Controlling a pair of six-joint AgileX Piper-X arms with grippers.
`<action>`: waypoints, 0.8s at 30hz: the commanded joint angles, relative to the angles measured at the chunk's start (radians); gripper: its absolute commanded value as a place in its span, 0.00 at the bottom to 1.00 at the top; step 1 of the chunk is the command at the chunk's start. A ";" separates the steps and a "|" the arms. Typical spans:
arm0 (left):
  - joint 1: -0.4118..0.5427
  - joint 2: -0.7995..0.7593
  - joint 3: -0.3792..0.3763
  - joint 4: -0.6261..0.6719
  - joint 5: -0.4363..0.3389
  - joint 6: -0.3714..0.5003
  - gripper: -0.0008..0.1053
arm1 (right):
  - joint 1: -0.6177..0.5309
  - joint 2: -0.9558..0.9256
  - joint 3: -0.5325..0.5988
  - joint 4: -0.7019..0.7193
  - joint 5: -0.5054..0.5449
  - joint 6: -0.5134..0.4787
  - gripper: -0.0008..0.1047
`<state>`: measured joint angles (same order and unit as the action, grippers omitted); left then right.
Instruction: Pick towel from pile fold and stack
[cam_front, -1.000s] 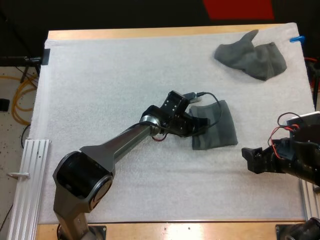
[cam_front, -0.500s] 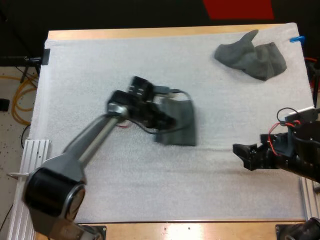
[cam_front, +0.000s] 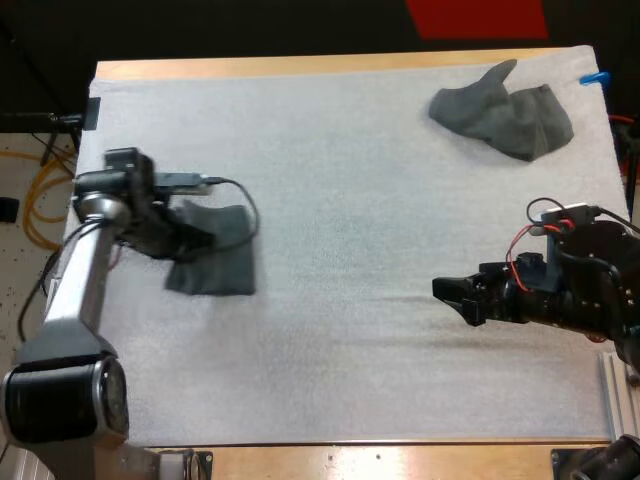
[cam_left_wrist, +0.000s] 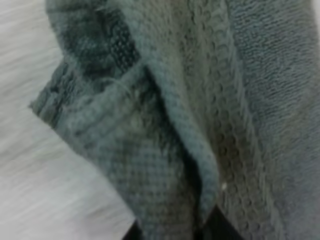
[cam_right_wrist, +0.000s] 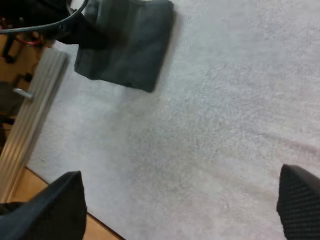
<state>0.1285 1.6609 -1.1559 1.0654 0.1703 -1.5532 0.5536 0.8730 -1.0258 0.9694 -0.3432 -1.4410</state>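
Note:
A folded dark grey-green towel (cam_front: 218, 268) lies flat at the left side of the white mat (cam_front: 350, 190). My left gripper (cam_front: 188, 238) is shut on its left edge. The left wrist view looks straight onto the towel's waffle weave and folded hem (cam_left_wrist: 200, 110). A crumpled towel (cam_front: 503, 118) sits at the mat's far right corner. My right gripper (cam_front: 448, 296) hovers open above the mat's right half and points left. In the right wrist view its fingers (cam_right_wrist: 57, 202) stand wide apart over bare mat, with the folded towel (cam_right_wrist: 125, 45) farther off by the left arm.
An aluminium rail (cam_right_wrist: 30, 112) runs along the mat's left edge, close to the folded towel. The wooden table edge (cam_front: 330, 65) borders the mat on the far side. A wide stretch of bare mat separates the two grippers.
My left gripper has dragged the folded towel from the middle of the mat to its left side. My right gripper has moved a little to the left.

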 joint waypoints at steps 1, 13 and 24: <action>0.027 -0.009 -0.002 0.011 -0.024 0.010 0.01 | -0.002 0.004 0.004 -0.021 -0.024 0.004 0.72; 0.120 -0.009 -0.002 0.009 -0.209 0.071 0.16 | -0.002 0.007 0.043 -0.061 -0.037 0.017 0.72; 0.120 -0.011 -0.091 0.047 -0.370 0.070 0.33 | -0.002 0.007 0.043 -0.061 -0.037 0.017 0.72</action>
<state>0.2519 1.6609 -1.2380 1.0982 -0.1740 -1.4883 0.5536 0.8809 -0.9816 0.9166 -0.3697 -1.4211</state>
